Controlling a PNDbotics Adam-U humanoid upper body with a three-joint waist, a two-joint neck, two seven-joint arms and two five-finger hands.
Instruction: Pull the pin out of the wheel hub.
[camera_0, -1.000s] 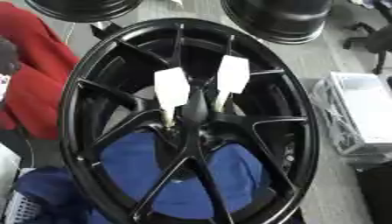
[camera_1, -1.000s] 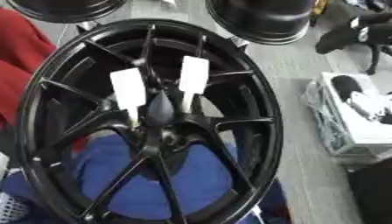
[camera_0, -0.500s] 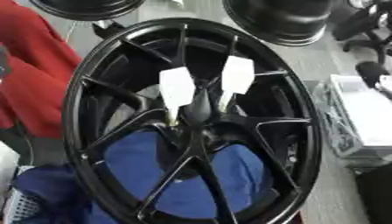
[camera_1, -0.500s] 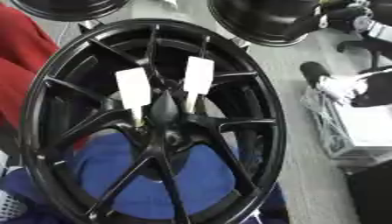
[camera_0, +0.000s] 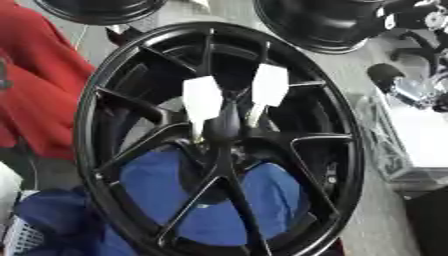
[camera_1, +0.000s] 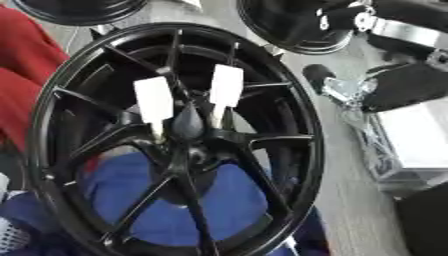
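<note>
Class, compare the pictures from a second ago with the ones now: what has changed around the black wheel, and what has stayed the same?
The right hand has come in from the right edge and now reaches toward the black wheel, hanging beside its rim without touching it or the pins. The two white-tagged pins still stand in the hub, not yet pulled. The wheel and the blue cloth behind it are unchanged.

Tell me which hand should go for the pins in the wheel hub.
Right. The right hand is in view beside the wheel's right rim, near the right pin. The left hand shows in neither view.
</note>
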